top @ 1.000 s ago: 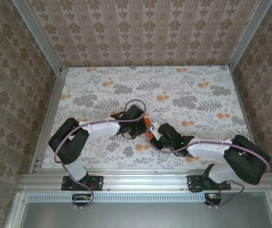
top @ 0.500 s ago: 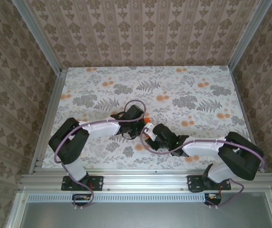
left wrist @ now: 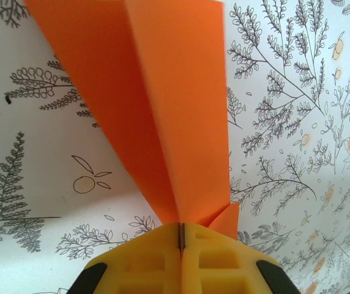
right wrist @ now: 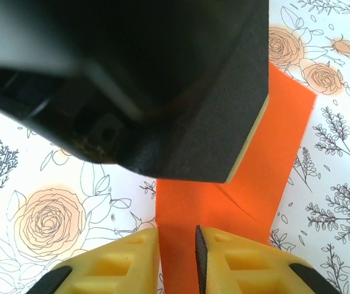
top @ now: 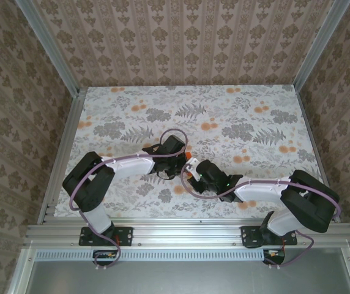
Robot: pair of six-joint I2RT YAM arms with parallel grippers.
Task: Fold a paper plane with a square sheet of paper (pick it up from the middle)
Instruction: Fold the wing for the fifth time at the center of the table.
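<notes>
The left fingers (left wrist: 141,260) pinching the narrow end of a bright orange folded paper plane (left wrist: 163,110), right fingers (right wrist: 123,260) standing narrowly apart, the paper showing between them, grip not discernible.

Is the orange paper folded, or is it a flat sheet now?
Folded. In the left wrist view the orange paper shows a centre crease and layered flaps, pinched in the left gripper.
</notes>
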